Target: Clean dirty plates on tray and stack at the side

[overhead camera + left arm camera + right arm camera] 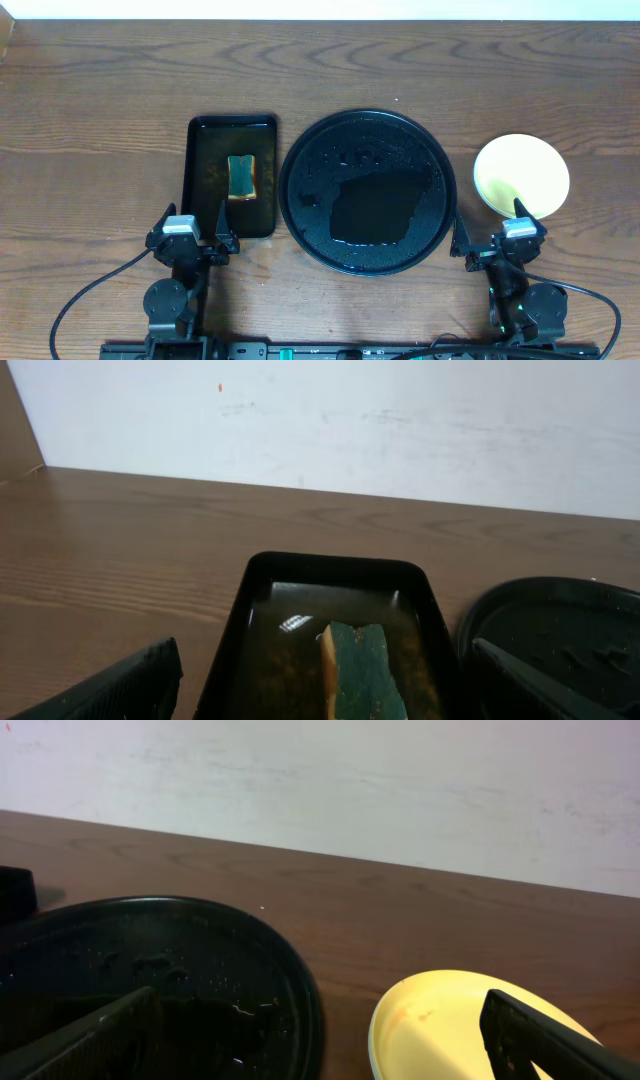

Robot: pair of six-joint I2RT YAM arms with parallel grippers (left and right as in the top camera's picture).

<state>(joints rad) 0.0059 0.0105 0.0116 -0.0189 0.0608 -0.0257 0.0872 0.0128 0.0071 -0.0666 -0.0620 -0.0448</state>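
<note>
The round black tray (300, 165) sits mid-table with no plates on it; its surface is wet with a puddle and droplets. It also shows in the right wrist view (200, 930) and the left wrist view (560, 610). A pale yellow plate (520, 175) rests on the table right of the tray, with faint orange specks in the right wrist view (440, 1020). The mint-blue plates are not visible; I cannot tell whether they lie under it. My left gripper (195, 215) (330, 695) is open and empty. My right gripper (488, 225) (320, 1045) is open and empty, between tray and plate.
A rectangular black tray (200, 150) left of the round tray holds brownish water and a green-and-yellow sponge (241, 176) (360, 670). A white wall stands behind the wooden table (100, 90).
</note>
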